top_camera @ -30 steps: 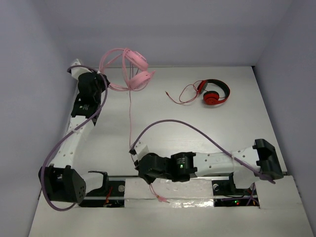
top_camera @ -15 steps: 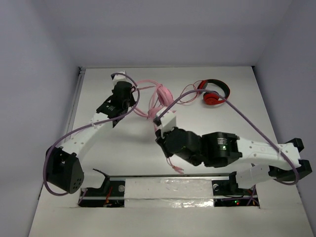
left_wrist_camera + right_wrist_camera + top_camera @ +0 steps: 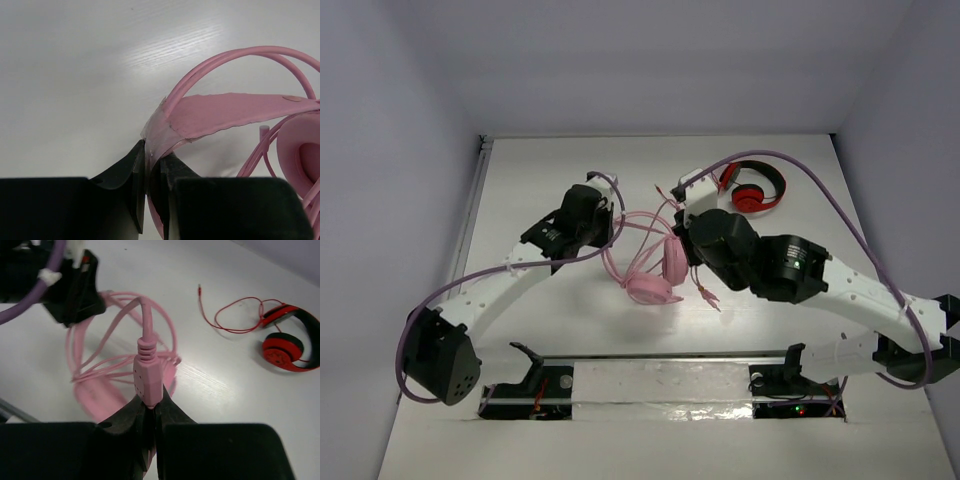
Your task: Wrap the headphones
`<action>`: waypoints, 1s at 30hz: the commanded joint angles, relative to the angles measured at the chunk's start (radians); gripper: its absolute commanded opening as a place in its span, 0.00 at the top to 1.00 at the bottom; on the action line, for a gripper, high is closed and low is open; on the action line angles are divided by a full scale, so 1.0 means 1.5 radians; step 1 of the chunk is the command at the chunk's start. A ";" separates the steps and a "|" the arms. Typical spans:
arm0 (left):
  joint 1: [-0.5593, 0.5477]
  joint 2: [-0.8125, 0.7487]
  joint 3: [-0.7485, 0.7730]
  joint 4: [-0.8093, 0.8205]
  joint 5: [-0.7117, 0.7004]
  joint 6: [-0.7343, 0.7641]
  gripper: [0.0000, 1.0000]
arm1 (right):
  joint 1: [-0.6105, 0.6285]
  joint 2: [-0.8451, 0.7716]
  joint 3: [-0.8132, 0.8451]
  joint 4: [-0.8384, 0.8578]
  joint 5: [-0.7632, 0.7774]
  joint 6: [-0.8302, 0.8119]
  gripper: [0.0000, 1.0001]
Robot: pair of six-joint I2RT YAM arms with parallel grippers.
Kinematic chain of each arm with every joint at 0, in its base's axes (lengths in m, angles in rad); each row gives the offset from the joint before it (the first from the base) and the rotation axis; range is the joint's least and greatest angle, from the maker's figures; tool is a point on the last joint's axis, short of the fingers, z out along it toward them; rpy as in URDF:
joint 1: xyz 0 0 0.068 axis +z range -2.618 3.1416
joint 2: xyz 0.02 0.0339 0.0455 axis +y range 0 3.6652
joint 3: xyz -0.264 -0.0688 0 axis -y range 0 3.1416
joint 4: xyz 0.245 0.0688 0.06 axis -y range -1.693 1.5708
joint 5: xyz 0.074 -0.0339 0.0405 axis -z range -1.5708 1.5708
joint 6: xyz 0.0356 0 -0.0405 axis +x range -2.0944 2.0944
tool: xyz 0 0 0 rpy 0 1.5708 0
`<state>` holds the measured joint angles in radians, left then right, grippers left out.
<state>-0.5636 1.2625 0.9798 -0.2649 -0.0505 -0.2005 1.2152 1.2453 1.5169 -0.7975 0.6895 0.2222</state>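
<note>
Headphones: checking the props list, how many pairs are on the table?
2. The pink headphones are in the middle of the table; the red headphones sit farther back, to the right. None appears hidden.

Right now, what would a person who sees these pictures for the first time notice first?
The pink headphones catch the eye first, between both arms near the middle of the table. The left jaws are shut on the headband, and the right jaws pinch the splitter joint of the pink cable, which loops behind it. Farther back on the right lie the red-and-black headphones, untouched.
</note>
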 commanded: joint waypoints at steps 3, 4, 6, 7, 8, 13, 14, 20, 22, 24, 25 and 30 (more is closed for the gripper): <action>-0.003 -0.072 0.006 -0.004 0.155 0.052 1.00 | -0.089 0.002 -0.043 0.093 0.067 -0.066 1.00; -0.003 -0.084 0.004 0.000 0.165 0.049 1.00 | -0.100 0.002 -0.048 0.101 0.063 -0.070 1.00; -0.003 -0.095 -0.002 0.015 0.209 0.040 1.00 | -0.123 -0.001 -0.067 0.127 0.071 -0.073 1.00; 0.003 -0.106 -0.003 0.020 0.220 0.034 1.00 | -0.133 -0.004 -0.078 0.135 0.074 -0.074 1.00; 0.011 -0.111 -0.004 0.030 0.257 0.032 1.00 | -0.142 -0.009 -0.088 0.143 0.069 -0.073 1.00; 0.086 -0.137 0.006 0.062 0.389 0.000 1.00 | -0.167 -0.054 -0.177 0.194 0.032 -0.035 1.00; 0.116 -0.139 0.007 0.085 0.448 -0.011 1.00 | -0.167 -0.057 -0.191 0.201 0.019 -0.026 1.00; 0.173 -0.153 0.029 0.172 0.580 -0.102 1.00 | -0.173 -0.094 -0.310 0.327 -0.079 0.042 1.00; 0.182 -0.158 0.037 0.203 0.599 -0.130 1.00 | -0.173 -0.100 -0.338 0.367 -0.115 0.048 1.00; 0.191 -0.162 0.048 0.234 0.624 -0.172 1.00 | -0.181 -0.101 -0.369 0.419 -0.177 0.057 1.00; 0.197 -0.165 0.051 0.249 0.637 -0.186 1.00 | -0.181 -0.099 -0.375 0.432 -0.192 0.059 1.00; 0.212 -0.172 0.065 0.321 0.640 -0.269 1.00 | -0.187 -0.096 -0.418 0.551 -0.262 0.081 1.00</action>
<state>-0.2638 1.0637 0.9905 0.0154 0.8150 -0.4213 0.9447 1.1130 0.9195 -0.1589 0.3927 0.3027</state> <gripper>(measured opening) 0.088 0.094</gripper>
